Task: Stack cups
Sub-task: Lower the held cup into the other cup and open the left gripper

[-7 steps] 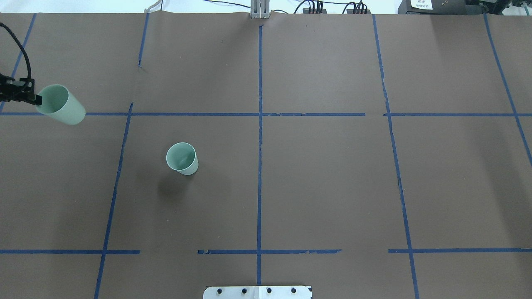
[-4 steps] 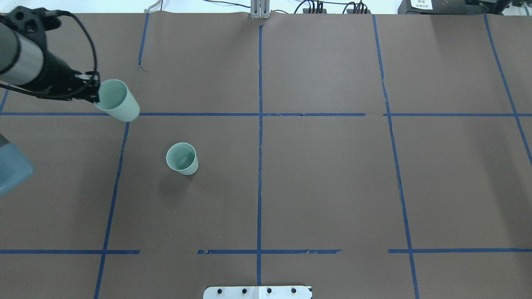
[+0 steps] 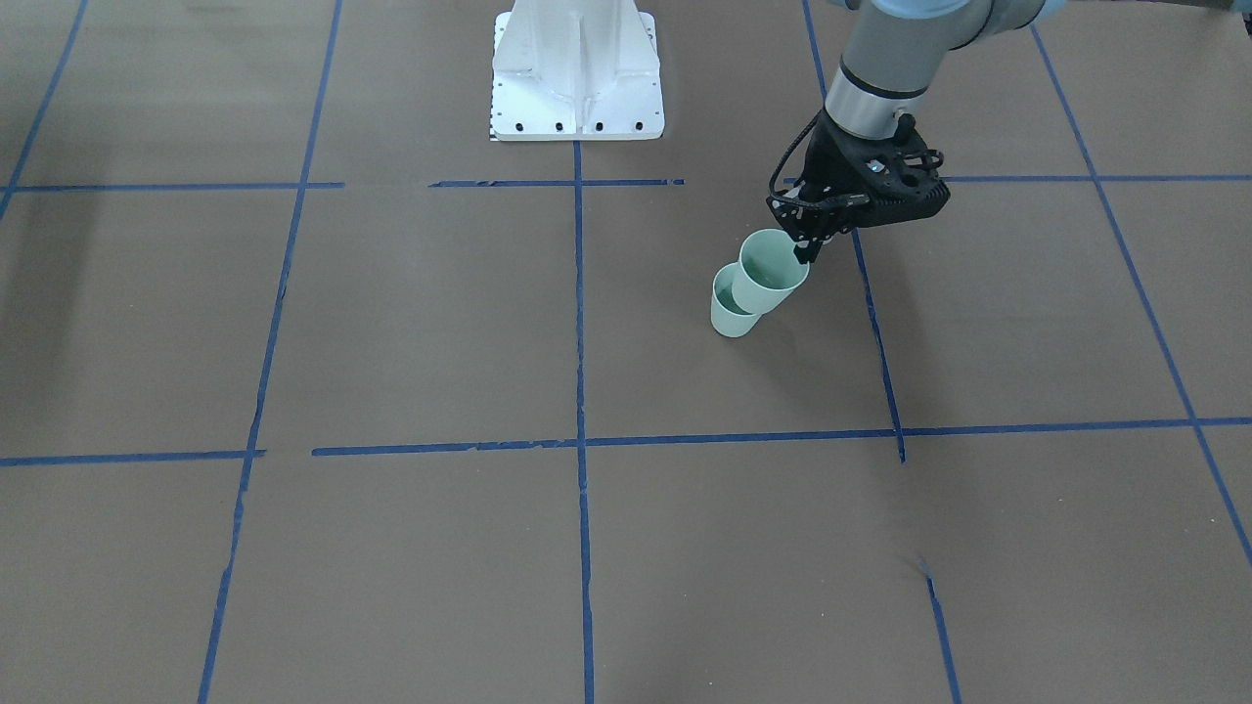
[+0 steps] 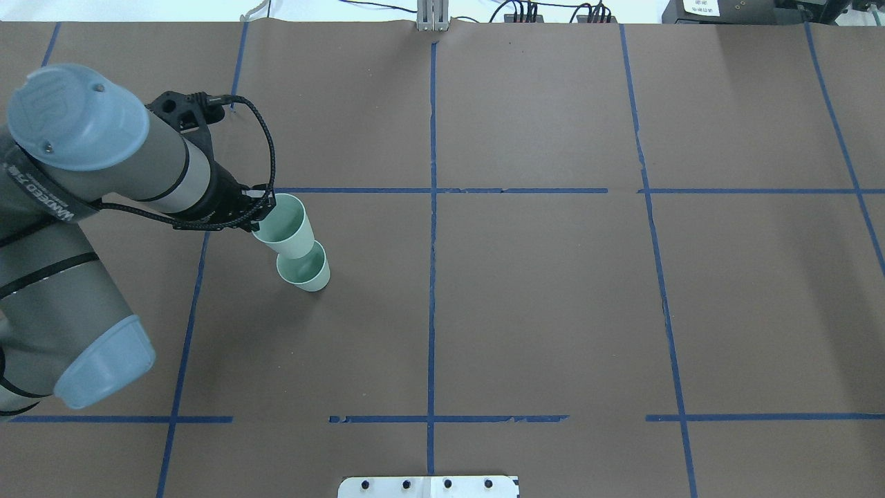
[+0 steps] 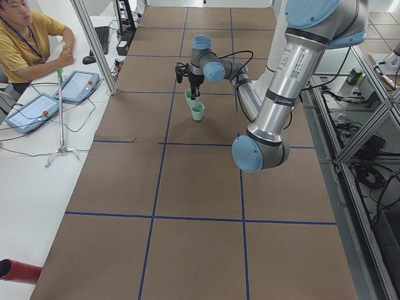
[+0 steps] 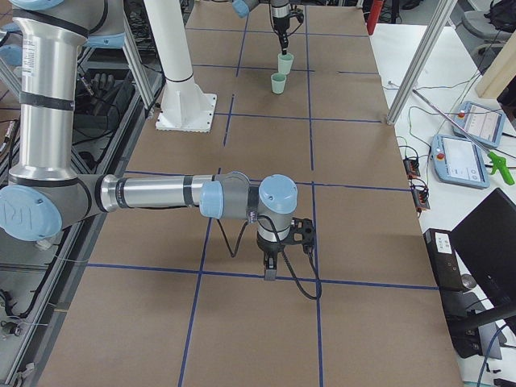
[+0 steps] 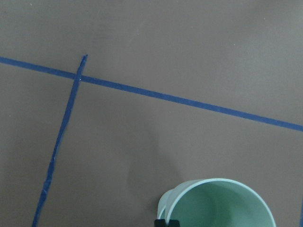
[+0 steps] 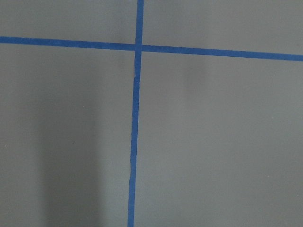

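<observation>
The left gripper (image 4: 261,207) pinches the raised cup (image 4: 285,225) by its rim, upright above the standing cup (image 4: 308,271), seemingly offset slightly toward the left edge of the worktop (image 4: 553,311).

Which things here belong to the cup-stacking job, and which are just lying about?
Job: held cup, pinched at its rim by the left gripper; standing cup.

Lying about: white base plate; blue tape lines; tablets; right gripper, far from the cups.
</observation>
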